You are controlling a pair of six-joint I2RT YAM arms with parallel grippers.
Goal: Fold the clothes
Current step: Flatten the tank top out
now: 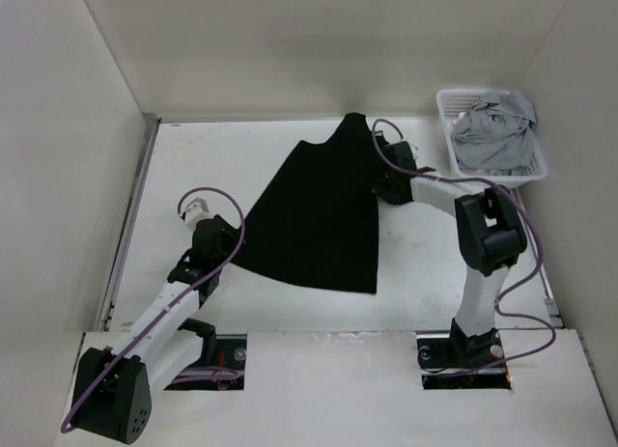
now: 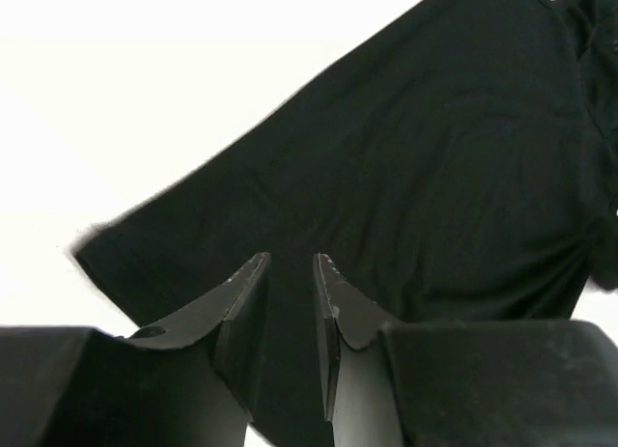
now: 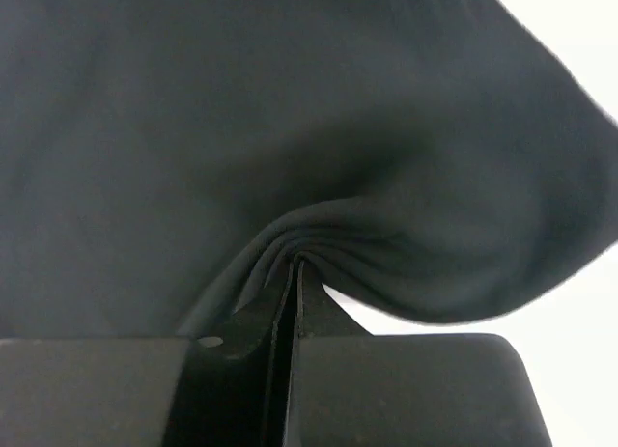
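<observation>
The clothes (image 1: 319, 215) are a plain black garment spread on the white table (image 1: 193, 167), narrow at the far end and widening toward me. My left gripper (image 1: 232, 242) sits at the garment's near left edge. In the left wrist view its fingers (image 2: 241, 293) stand a small gap apart over the black fabric (image 2: 435, 157), and the left gripper (image 2: 292, 259) is open. My right gripper (image 1: 379, 184) is at the garment's right edge. In the right wrist view the right gripper (image 3: 294, 265) is shut on a bunched fold of the cloth (image 3: 241, 109), which rises off the table.
A white basket (image 1: 447, 119) at the far right corner holds a light grey garment (image 1: 492, 133). White walls close in the table on the left, back and right. Purple cables loop over both arms.
</observation>
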